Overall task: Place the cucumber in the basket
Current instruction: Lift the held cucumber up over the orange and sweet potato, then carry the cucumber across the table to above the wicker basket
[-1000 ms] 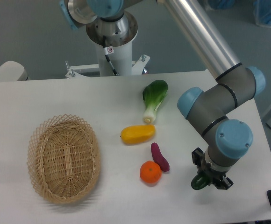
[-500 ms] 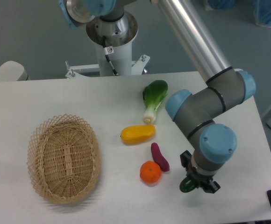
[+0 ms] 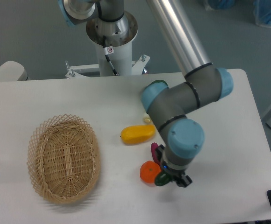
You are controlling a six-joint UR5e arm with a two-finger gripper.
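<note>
Only a rounded, dark green, glossy end of the cucumber [image 3: 162, 179] shows beneath the arm's wrist, sticking out to the left; it seems to lie crosswise in the fingers, but whether its long axis is level or tilted cannot be read. The tool is closed on it, holding it above the table [image 3: 56, 98], just right of the orange fruit [image 3: 149, 171] and in front of the purple vegetable [image 3: 154, 150]. The yellow vegetable [image 3: 138, 134] lies nearby to the left. The wicker basket [image 3: 63, 158] sits well apart at the table's left side.
</note>
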